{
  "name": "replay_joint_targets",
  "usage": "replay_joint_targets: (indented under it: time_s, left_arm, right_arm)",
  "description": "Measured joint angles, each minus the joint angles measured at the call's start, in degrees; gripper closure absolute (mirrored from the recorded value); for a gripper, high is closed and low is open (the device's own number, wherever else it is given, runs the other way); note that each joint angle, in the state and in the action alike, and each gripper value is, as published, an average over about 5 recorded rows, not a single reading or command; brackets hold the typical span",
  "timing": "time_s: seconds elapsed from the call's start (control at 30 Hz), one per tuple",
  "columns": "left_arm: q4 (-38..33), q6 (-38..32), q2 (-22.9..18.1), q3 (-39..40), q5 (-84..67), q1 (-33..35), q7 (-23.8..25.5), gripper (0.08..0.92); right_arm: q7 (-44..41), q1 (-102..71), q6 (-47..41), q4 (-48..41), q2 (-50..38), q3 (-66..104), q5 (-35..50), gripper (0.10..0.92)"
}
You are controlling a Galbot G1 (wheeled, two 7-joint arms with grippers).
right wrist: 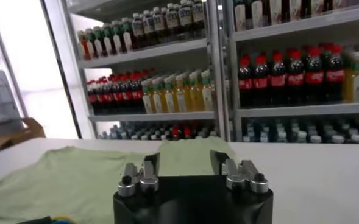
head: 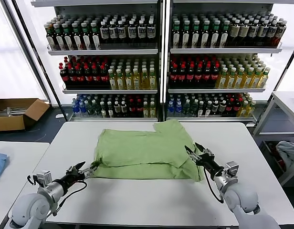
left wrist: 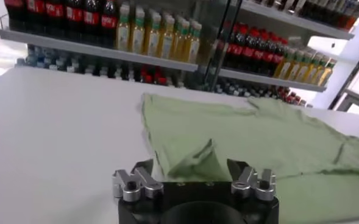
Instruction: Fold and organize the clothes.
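Both sets of fingers stood wide open, holding nothing: left gripper at the shirt's near-left corner, right gripper at its near-right edge. Shirt lay folded mid-table, long axis across, spanning between both arms, equally near.

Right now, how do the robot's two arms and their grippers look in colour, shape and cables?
Both arms have rounded light-grey shells. The left gripper and right gripper are black, each with two slim dark fingers on a black wrist block with silver metal brackets. A thin black cable loops beside each forearm. The wrist views show silver knuckle-like finger mounts with dark screws.
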Motion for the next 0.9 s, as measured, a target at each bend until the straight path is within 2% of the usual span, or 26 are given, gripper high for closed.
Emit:
replay_joint_targets:
  time_s: [0.13,0.3,0.6,0.9]
  left_arm:
    - [0.6,-0.2,-0.8,0.4,1.0,0.1,-0.2,0.178]
    - [1.4,-0.5,-1.5,0.6,1.6,0.1,-0.4,0.177]
    - [2.7,-0.5,-2.1,0.9,2.0,-0.5,-0.2,0.193]
    - [3.7,-0.5,-2.6,1.4,2.1,-0.9,0.2,0.432]
  right_arm:
    - [0.6,-3.0,-1.8,1.3,0.2,0.1,-1.2,0.207]
    - [1.1,-5.1,-3.6,2.1,0.7,-0.3,-2.4,0.23]
    - [1.8,-7.0,-4.9,2.6,1.0,-0.5,-3.2,0.475]
    - [1.9,-7.4,-5.0,2.7,0.9,-0.2,-3.2,0.735]
